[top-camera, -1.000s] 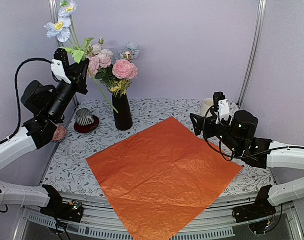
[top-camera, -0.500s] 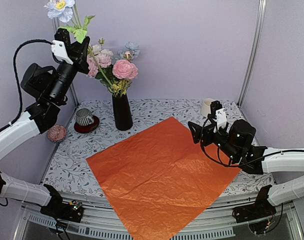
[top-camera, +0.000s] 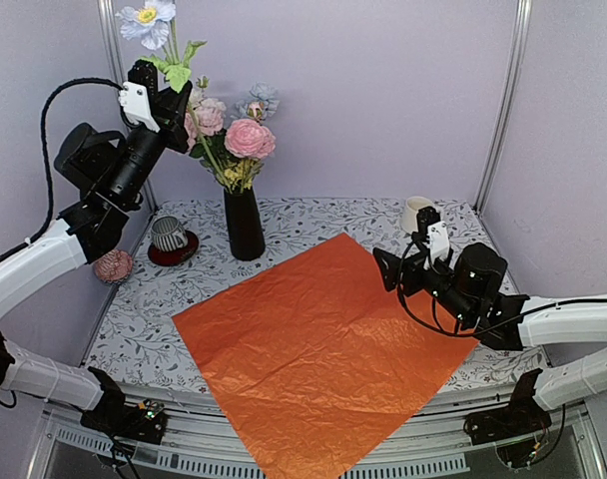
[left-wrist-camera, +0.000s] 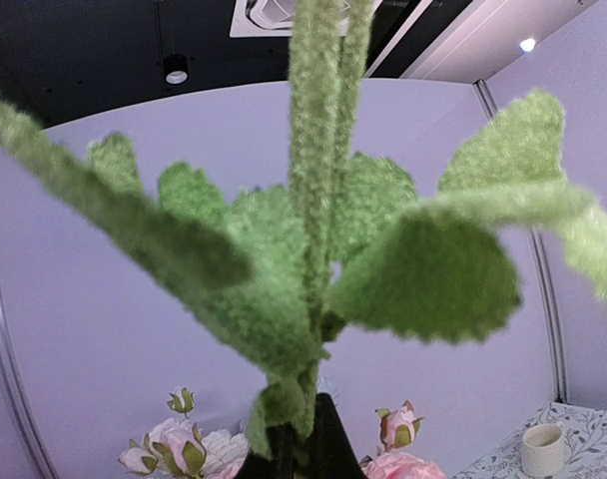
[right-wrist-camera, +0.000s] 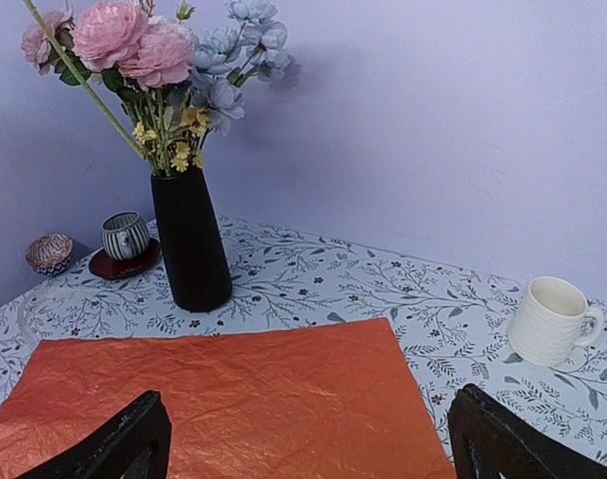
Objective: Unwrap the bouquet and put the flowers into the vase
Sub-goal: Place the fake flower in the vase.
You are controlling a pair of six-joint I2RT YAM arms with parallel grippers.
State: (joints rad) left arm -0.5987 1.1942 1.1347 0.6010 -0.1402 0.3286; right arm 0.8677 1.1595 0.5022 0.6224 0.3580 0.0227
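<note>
The tall black vase (top-camera: 246, 225) stands at the back left and holds pink, pale blue and yellow flowers (top-camera: 246, 138). My left gripper (top-camera: 176, 102) is raised above and left of it. It is shut on the green stem (left-wrist-camera: 318, 200) of a pale blue flower (top-camera: 149, 15), whose lower end slants toward the vase mouth. The left wrist view shows that leafy stem rising from my dark fingers (left-wrist-camera: 328, 449). My right gripper (top-camera: 388, 269) is open and empty over the right corner of a flat orange sheet (top-camera: 323, 339). No wrapped bouquet is in view.
A striped cup on a red saucer (top-camera: 170, 239) and a small patterned bowl (top-camera: 114, 265) sit left of the vase. A white mug (top-camera: 415, 213) stands at the back right, behind my right gripper. The orange sheet overhangs the table's near edge.
My left arm has carried the held flower up and to the right, closer to the vase. My right gripper has eased slightly left over the orange sheet, still open.
</note>
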